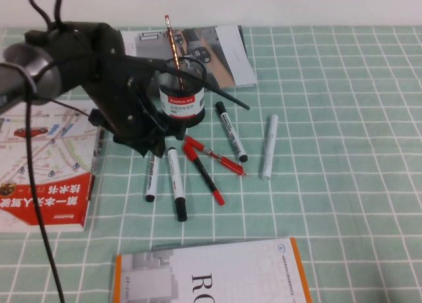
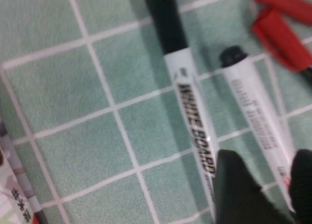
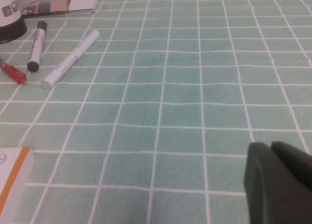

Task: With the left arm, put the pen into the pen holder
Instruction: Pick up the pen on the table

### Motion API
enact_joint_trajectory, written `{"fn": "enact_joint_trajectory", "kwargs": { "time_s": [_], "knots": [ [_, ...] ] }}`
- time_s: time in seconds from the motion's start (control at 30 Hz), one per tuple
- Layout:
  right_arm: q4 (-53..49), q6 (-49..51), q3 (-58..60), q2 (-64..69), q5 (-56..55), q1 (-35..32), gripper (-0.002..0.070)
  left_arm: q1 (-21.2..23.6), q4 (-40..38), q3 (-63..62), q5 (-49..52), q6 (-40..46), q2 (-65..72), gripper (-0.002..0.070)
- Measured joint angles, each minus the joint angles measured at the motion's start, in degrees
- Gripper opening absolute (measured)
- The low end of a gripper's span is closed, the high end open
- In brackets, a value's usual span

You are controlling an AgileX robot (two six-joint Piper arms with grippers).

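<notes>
Left claw [image 2: 261, 185]: low over the surface, beside the pen holder; its two dark fingers [image 2: 234, 185] stand parted, straddling a plainer white marker [image 2: 258, 121] without gripping it.
Pen [image 2: 192, 121]: lies flat on the green checked surface [image 1: 343, 118], just beside that marker, bold dark print along its barrel, black cap away from the claw.
Pen holder [image 1: 182, 99]: upright near the left arm [image 1: 79, 66], a pencil [image 1: 171, 43] standing in it.
Red pens [image 1: 214, 157]: scattered close by.
Right claw [image 3: 278, 182]: parked low over bare surface, well apart from the pens; its fingers meet, holding nothing.

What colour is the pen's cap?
Black; the pen shows best in the left wrist view, near the left gripper.
</notes>
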Motion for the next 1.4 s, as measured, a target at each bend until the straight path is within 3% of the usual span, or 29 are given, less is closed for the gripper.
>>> {"fn": "enact_joint_trajectory", "kwargs": {
  "time_s": [0.1,0.2,1.0,1.13,1.33,1.4],
  "knots": [
    [0.0,0.0,0.0,0.0,0.0,0.0,-0.0020,-0.1,1.1,-0.4,0.6,-2.6,1.5,0.0265],
    [0.0,0.0,0.0,0.0,0.0,0.0,-0.0020,-0.1,2.1,-0.4,0.6,-3.7,2.7,0.0289],
    [0.0,0.0,0.0,0.0,0.0,0.0,-0.0020,-0.9,3.8,-2.8,0.9,-4.4,8.9,0.0299],
    [0.0,0.0,0.0,0.0,0.0,0.0,-0.0020,-0.9,3.9,-2.9,1.1,-4.4,8.9,0.0265],
    [0.0,0.0,0.0,0.0,0.0,0.0,-0.0020,-0.9,4.5,-3.1,1.8,-4.2,9.1,0.0106],
    [0.0,0.0,0.0,0.0,0.0,0.0,-0.0020,-1.0,4.6,-3.1,1.9,-3.9,9.1,0.0107]
  ]
}}
